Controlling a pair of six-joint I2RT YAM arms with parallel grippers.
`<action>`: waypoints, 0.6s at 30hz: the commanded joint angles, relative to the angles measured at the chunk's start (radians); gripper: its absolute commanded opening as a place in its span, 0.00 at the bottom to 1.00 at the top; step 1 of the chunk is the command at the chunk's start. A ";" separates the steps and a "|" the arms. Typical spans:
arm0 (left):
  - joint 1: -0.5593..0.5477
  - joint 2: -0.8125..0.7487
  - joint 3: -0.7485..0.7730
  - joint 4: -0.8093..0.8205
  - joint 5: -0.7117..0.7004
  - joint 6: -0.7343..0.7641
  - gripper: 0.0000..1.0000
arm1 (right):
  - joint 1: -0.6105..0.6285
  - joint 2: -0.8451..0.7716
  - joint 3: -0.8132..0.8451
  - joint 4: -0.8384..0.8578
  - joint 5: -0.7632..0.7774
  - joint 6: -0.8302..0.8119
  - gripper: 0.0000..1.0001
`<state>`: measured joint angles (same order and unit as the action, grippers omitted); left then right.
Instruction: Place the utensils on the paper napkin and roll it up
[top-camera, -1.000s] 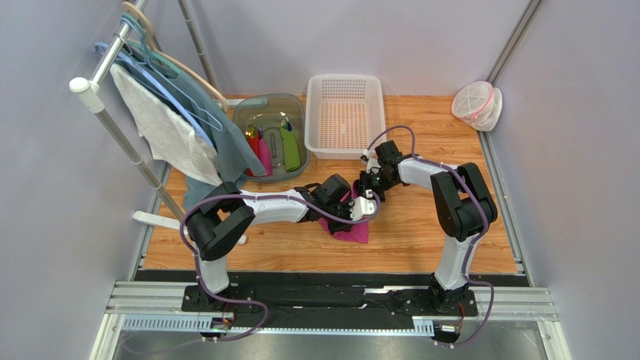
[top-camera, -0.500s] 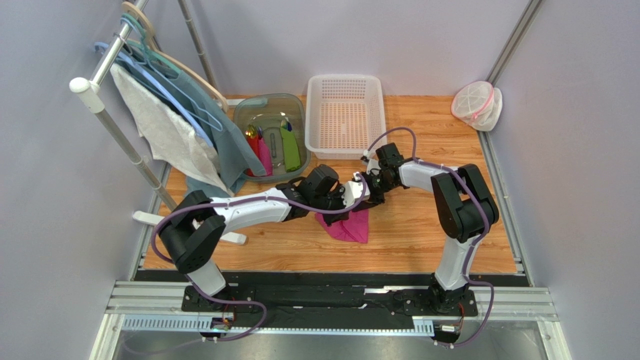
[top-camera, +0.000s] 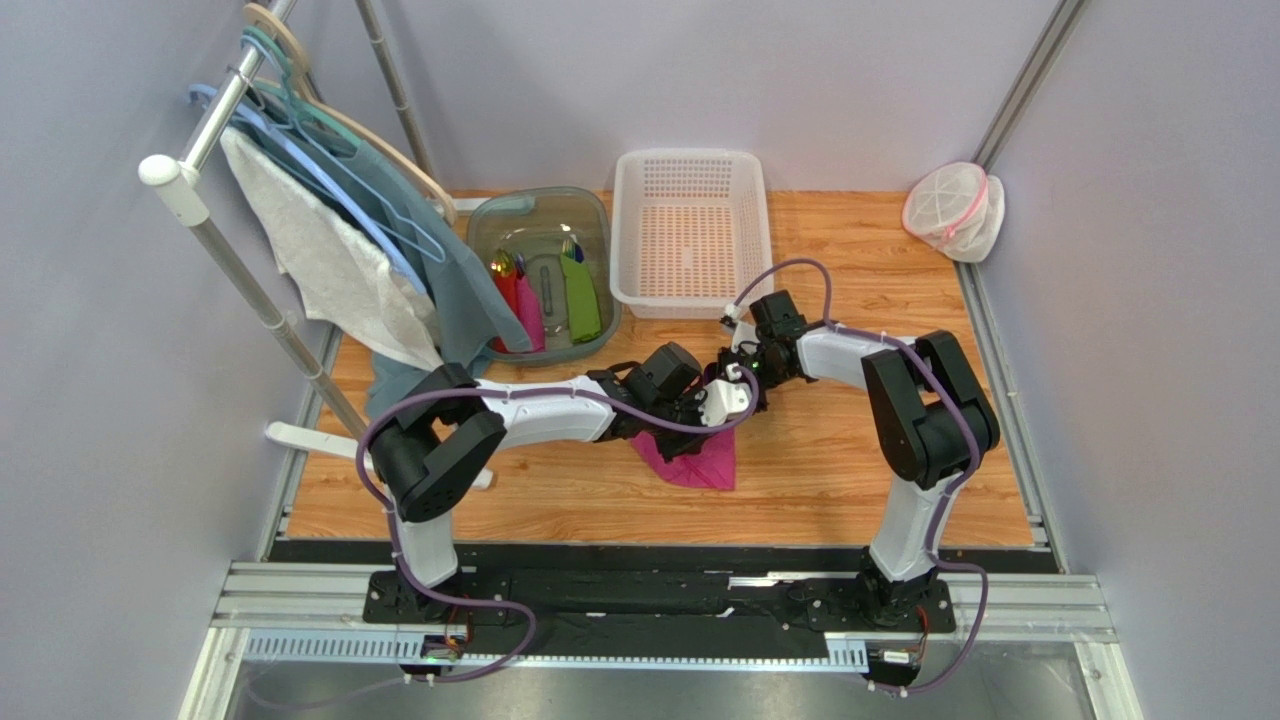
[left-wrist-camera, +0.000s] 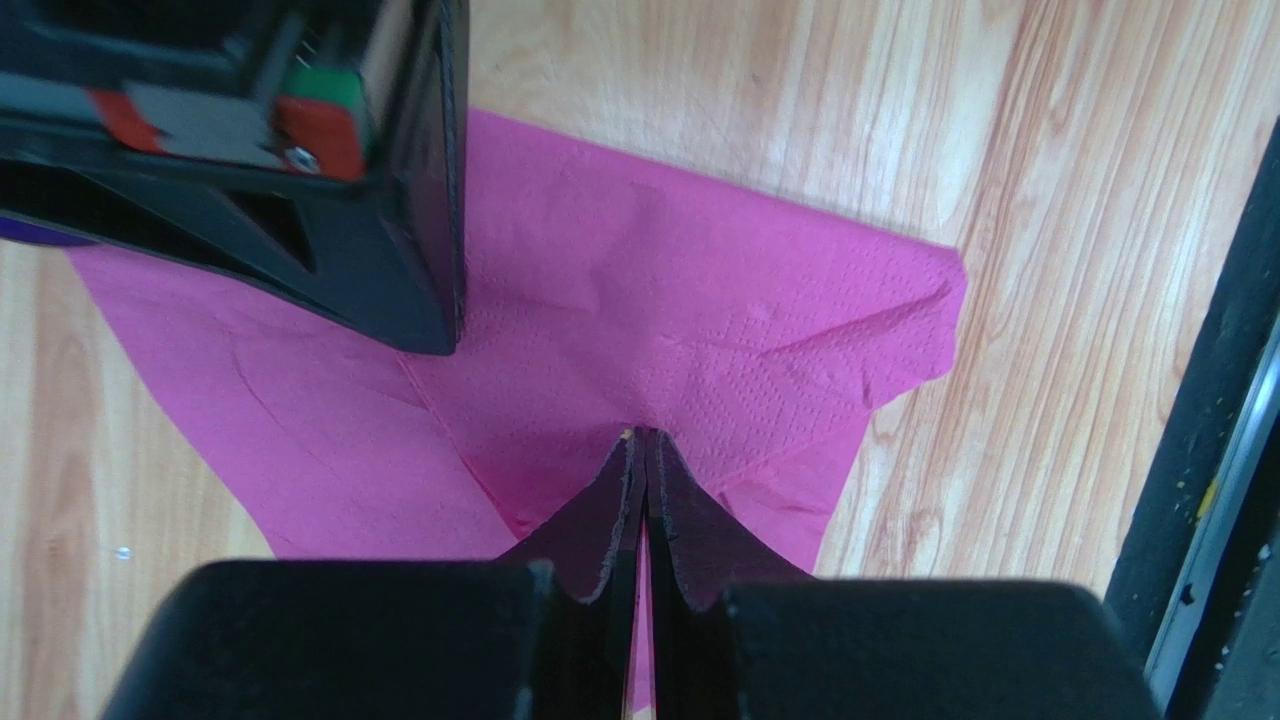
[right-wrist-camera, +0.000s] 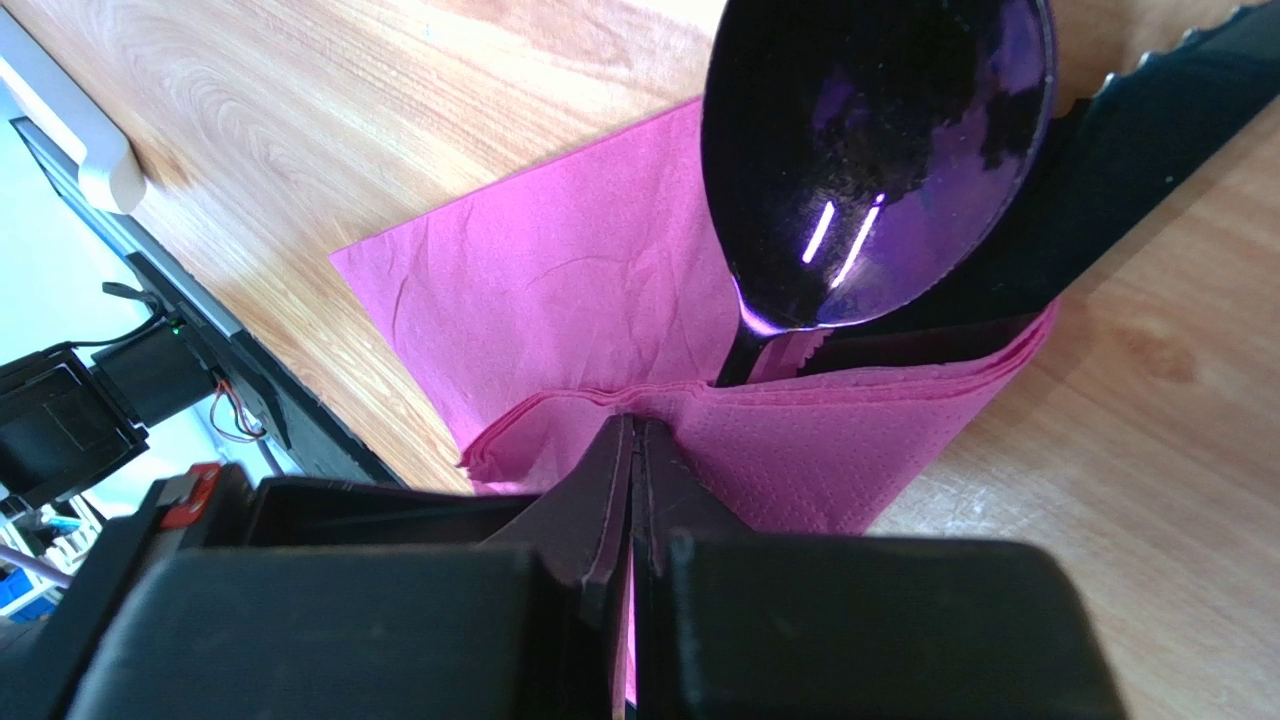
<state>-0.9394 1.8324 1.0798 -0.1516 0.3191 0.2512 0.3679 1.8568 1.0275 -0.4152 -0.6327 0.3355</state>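
Note:
The magenta paper napkin (top-camera: 694, 462) lies crumpled on the wooden table, between and just in front of both grippers. In the right wrist view the napkin (right-wrist-camera: 556, 300) is folded over the handles of the dark purple spoon (right-wrist-camera: 879, 165) and the black serrated knife (right-wrist-camera: 1120, 158); their heads stick out. My right gripper (right-wrist-camera: 631, 425) is shut, pinching the folded napkin edge. My left gripper (left-wrist-camera: 643, 438) is shut over the napkin (left-wrist-camera: 676, 300), holding nothing. In the top view the left gripper (top-camera: 730, 399) and right gripper (top-camera: 739, 366) nearly touch.
A white basket (top-camera: 691, 225) stands at the back centre, with a grey tub (top-camera: 484, 240) of chunky green, pink and red items to its left. A rack with hangers and cloths (top-camera: 331, 225) fills the left. A mesh cover (top-camera: 954, 207) sits back right.
My left gripper drew back to the left, then came right again, close to the right gripper. The napkin's shape shifted slightly. The right arm hardly moved.

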 joint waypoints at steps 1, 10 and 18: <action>-0.002 0.014 -0.018 -0.048 0.003 0.059 0.06 | 0.012 -0.036 0.022 -0.065 0.001 -0.027 0.01; -0.002 0.019 -0.032 -0.048 0.012 0.065 0.06 | 0.014 -0.053 0.062 -0.103 -0.002 -0.073 0.04; -0.002 -0.033 -0.018 -0.057 0.021 0.008 0.11 | 0.023 0.030 0.051 -0.083 0.040 -0.105 0.01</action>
<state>-0.9405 1.8385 1.0683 -0.1623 0.3317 0.2832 0.3798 1.8549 1.0645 -0.5121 -0.6228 0.2653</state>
